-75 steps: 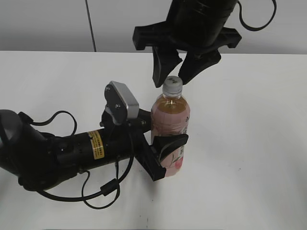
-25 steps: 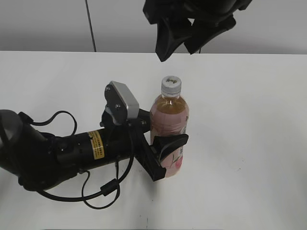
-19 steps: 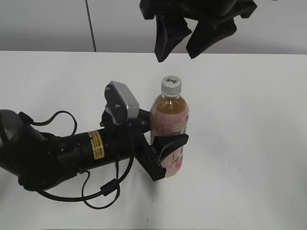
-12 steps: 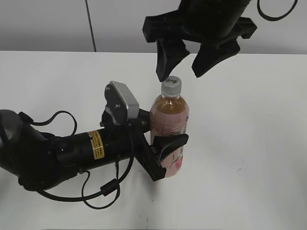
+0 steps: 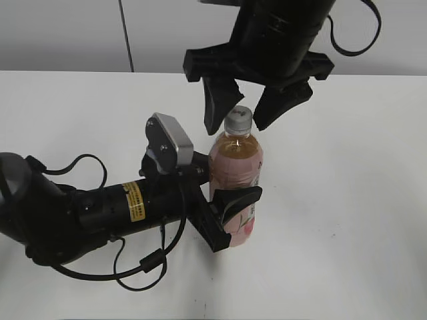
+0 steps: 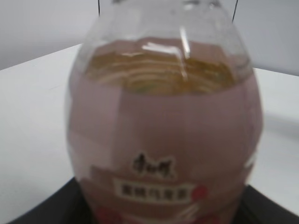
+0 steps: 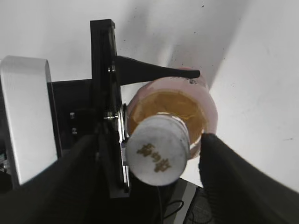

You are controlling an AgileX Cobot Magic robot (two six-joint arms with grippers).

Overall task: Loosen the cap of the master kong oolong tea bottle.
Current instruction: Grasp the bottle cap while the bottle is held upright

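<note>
The master kong oolong tea bottle (image 5: pixel 237 167) stands upright on the white table, amber tea above a pale pink label; it fills the left wrist view (image 6: pixel 163 135). My left gripper (image 5: pixel 232 199) is shut on its lower body, with dark jaw edges at the bottom corners of the left wrist view (image 6: pixel 159 215). The white cap (image 5: pixel 239 120) with a dark mark on top sits on the neck. My right gripper (image 5: pixel 236 124) hangs over it, open, one finger on each side of the cap with a gap to each. The right wrist view shows the cap (image 7: pixel 158 149) between the two dark fingers (image 7: pixel 238 179).
The left arm (image 5: pixel 87 213) lies across the table's left front with loose black cables (image 5: pixel 143 267) and its silver wrist camera (image 5: pixel 167 141). The white table (image 5: pixel 347 200) stretches to the right and back. A grey wall (image 5: pixel 67 33) stands behind.
My right gripper had lifted well above the cap and turned; it has now come back down with its open fingers level with the cap. The left gripper and bottle have not moved.
</note>
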